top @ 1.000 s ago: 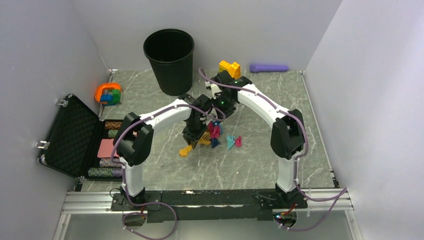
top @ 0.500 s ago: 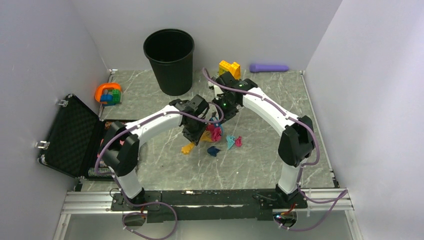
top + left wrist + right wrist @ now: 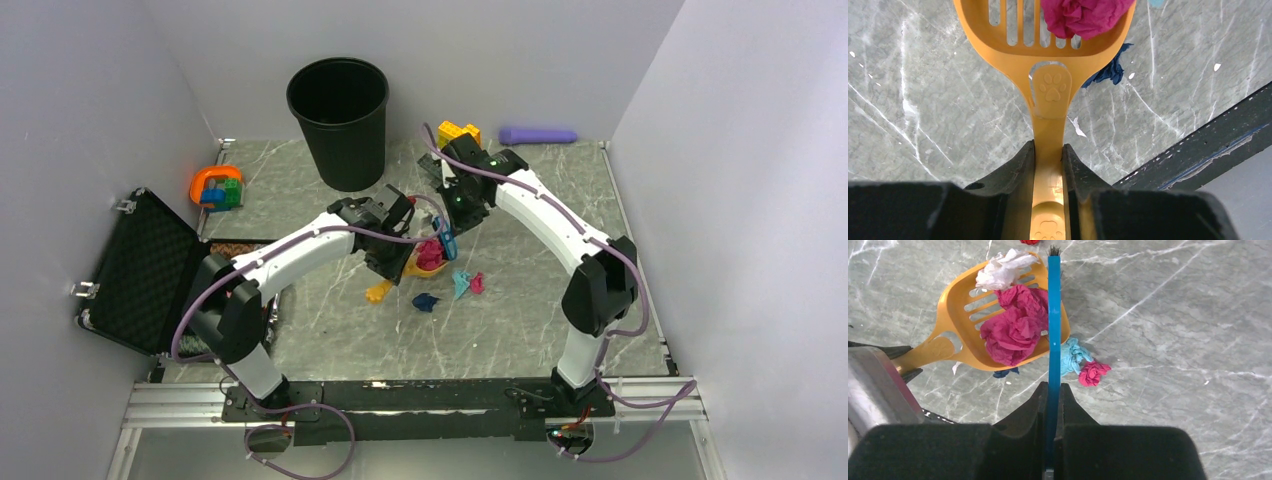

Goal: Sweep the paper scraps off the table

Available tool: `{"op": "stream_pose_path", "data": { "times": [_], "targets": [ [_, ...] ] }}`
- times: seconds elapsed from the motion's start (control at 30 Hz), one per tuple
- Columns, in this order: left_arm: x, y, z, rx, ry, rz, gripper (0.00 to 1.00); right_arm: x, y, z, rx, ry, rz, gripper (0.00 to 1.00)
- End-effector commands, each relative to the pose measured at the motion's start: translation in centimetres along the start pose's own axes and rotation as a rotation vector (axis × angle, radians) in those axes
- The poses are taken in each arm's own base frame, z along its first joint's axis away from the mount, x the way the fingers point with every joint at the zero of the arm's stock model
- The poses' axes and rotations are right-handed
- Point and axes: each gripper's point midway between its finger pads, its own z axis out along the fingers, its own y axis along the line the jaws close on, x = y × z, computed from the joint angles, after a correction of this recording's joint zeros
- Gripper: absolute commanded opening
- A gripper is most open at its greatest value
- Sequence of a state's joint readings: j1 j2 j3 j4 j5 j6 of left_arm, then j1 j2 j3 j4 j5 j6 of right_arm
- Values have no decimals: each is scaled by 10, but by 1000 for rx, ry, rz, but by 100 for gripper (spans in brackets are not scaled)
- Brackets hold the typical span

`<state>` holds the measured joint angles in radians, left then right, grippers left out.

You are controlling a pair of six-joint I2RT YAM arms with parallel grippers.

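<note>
My left gripper is shut on the handle of an orange slotted scoop, held above the table. The scoop carries pink paper scraps and a white one. My right gripper is shut on a thin blue brush, whose bristle tip reaches past the scoop's far rim. A teal scrap, a pink scrap and a dark blue scrap lie on the table beside the scoop. From above the teal and pink scraps sit right of the scoop, the dark blue one in front of it.
A black bin stands at the back, left of centre. A yellow-and-orange brick build and a purple cylinder lie at the back right. An open black case sits off the left edge, with an orange and blue toy behind it.
The left arm has raised the scoop a little, with the dark blue scrap bare on the table. The right arm with the brush has drawn back toward the rear.
</note>
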<state>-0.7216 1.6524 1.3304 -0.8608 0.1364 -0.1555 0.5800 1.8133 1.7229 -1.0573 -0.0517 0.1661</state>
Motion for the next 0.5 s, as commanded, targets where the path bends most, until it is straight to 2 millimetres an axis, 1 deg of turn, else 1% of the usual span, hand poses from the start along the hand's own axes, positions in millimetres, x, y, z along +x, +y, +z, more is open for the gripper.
{"op": "stream_pose_path", "data": {
  "times": [0.0,0.13,0.23,0.33,0.4,0.47],
  "targets": [
    [-11,-9,-14,33,-81,-14,0,-14,-13,-39,57,-108,39,0],
    [-9,-5,-14,6,-85,-30,0,-12,-23,-51,100,-139,63,0],
    [-11,-2,-19,-14,-90,-44,0,-14,-39,-64,177,-196,108,0],
    [-20,1,-30,-47,-103,-58,0,-15,-62,-84,286,-289,205,0],
    [-29,4,-40,-74,-124,-64,0,-12,-73,-95,324,-333,262,0],
    [-38,5,-52,-91,-148,-72,0,-6,-79,-105,342,-367,303,0]
  ]
}}
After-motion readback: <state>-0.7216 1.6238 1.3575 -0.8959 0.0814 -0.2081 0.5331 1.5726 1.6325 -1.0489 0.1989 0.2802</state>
